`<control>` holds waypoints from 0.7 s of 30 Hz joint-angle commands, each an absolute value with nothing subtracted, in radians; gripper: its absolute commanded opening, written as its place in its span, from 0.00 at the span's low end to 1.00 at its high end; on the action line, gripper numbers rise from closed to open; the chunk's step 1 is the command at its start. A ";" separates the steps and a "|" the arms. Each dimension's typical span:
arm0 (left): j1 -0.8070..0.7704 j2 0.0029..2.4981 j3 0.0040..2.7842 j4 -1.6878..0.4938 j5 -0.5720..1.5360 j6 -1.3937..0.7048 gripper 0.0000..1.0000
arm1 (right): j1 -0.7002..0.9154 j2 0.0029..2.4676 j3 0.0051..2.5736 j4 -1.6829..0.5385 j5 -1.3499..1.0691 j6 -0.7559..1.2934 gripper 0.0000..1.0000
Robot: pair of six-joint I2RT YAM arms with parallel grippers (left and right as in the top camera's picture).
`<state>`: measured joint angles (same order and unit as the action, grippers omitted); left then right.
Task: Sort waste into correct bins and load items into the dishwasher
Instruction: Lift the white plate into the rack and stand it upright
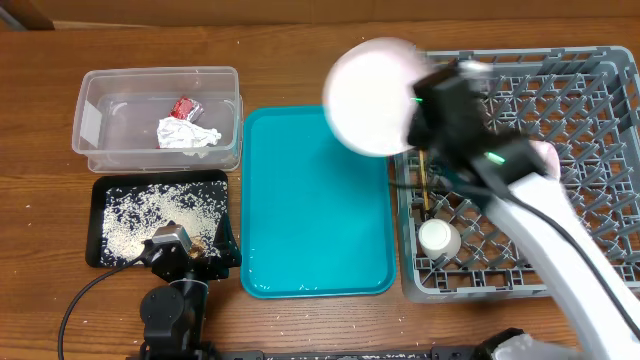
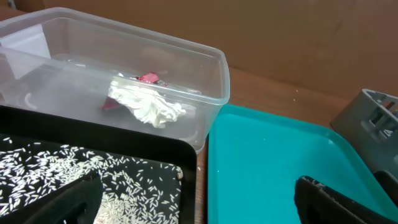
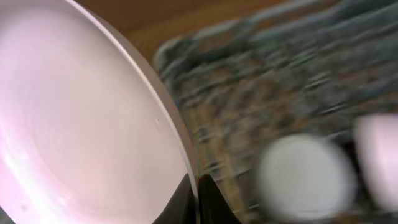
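My right gripper point(image 1: 418, 112) is shut on the rim of a pale-pink plate point(image 1: 372, 96) and holds it in the air over the left edge of the grey dish rack point(image 1: 600, 70). In the right wrist view the fingers point(image 3: 196, 194) pinch the plate point(image 3: 81, 124); the rack behind is blurred. A white cup point(image 1: 438, 238) and chopsticks point(image 1: 424, 180) lie in the rack. My left gripper point(image 1: 190, 262) is open and empty over the black tray point(image 1: 110, 190) of rice point(image 2: 118, 180). The clear tub point(image 1: 100, 90) holds the white tissue point(image 2: 146, 106) and red wrapper point(image 2: 149, 78).
The teal serving tray point(image 1: 315, 210) lies bare between the bins and the rack; it also shows in the left wrist view point(image 2: 273, 162). Another pale dish point(image 1: 545, 155) sits in the rack under my right arm. Wooden table all round.
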<state>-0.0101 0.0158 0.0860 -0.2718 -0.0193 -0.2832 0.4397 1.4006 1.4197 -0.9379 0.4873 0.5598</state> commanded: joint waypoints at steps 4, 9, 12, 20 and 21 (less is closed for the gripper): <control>0.000 0.004 0.082 -0.268 -0.026 -0.292 1.00 | 0.298 1.356 1.421 -1.057 1.134 0.512 0.04; 0.000 0.004 0.082 -0.268 -0.026 -0.292 1.00 | 0.128 1.399 1.419 -1.065 1.241 0.515 0.04; 0.000 0.004 0.082 -0.268 -0.026 -0.292 1.00 | 0.057 1.448 1.419 -1.062 1.301 0.464 0.04; 0.000 0.004 0.082 -0.268 -0.026 -0.292 1.00 | -0.040 1.583 1.419 -1.048 1.386 0.279 0.04; 0.000 0.004 0.082 -0.268 -0.026 -0.292 1.00 | -0.041 1.593 1.419 -1.039 1.396 0.243 0.04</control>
<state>-0.0101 0.0158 0.0864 -0.2718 -0.0189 -0.2832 -0.0296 1.5719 1.4189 -1.0557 1.3003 0.3534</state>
